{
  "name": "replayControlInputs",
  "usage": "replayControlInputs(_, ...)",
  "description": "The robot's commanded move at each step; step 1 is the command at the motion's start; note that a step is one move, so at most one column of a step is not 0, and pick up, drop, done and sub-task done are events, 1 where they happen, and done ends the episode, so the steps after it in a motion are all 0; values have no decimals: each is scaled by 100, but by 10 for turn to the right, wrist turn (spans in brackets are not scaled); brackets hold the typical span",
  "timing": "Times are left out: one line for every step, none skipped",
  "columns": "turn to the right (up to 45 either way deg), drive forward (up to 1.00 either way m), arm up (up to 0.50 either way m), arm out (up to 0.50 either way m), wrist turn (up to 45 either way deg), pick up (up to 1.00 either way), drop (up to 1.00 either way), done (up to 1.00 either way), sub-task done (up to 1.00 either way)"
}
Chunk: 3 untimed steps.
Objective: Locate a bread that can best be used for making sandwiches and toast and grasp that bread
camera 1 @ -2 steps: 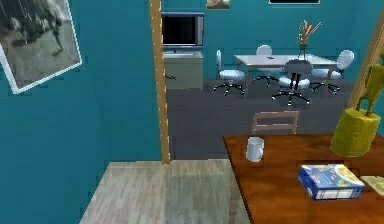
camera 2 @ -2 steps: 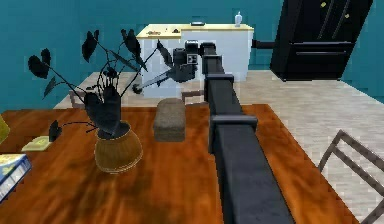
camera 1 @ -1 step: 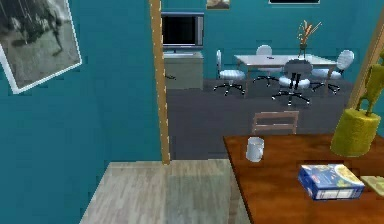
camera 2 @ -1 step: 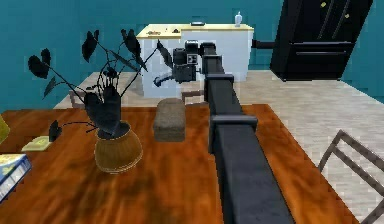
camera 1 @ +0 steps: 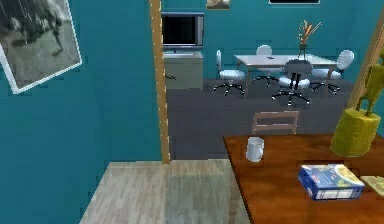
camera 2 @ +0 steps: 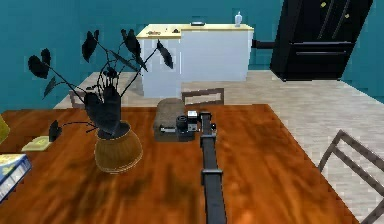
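1. A brown loaf (camera 2: 170, 108) is seen lying on a wooden table (camera 2: 270, 150), close to the table's far edge and about midway along it.
2. The way the loaf points cannot be told. Its right part is covered by the gripper, so the long axis cannot be made out with certainty.
3. The loaf is shown as a low, blocky shape with a rounded top. It is dull brown, with a greyer tone on the upper side; no slices or crust detail can be made out.
4. The gripper (camera 2: 172, 128) is placed at the loaf, at the end of the dark arm (camera 2: 210, 175) that reaches out from the near edge of the table.
5. It cannot be told whether the fingers are spread or pressed together, nor whether anything is held, since the loaf rests on the table right behind them.
6. A chair back (camera 2: 203, 95) is seen just beyond the loaf, past the table's far edge.
7. A dark-leaved plant in a woven pot (camera 2: 118, 150) is set to the left of the loaf, apart from it.
8. A white counter (camera 2: 195, 50) and a black fridge (camera 2: 320, 40) are seen far behind.
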Motion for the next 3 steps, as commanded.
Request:
replayControlInputs(0,0,0,0,0,100,0,0,0)
replayControlInputs(0,0,10,0,0,0,0,0,0)
replayControlInputs(0,0,0,0,0,0,0,100,0)
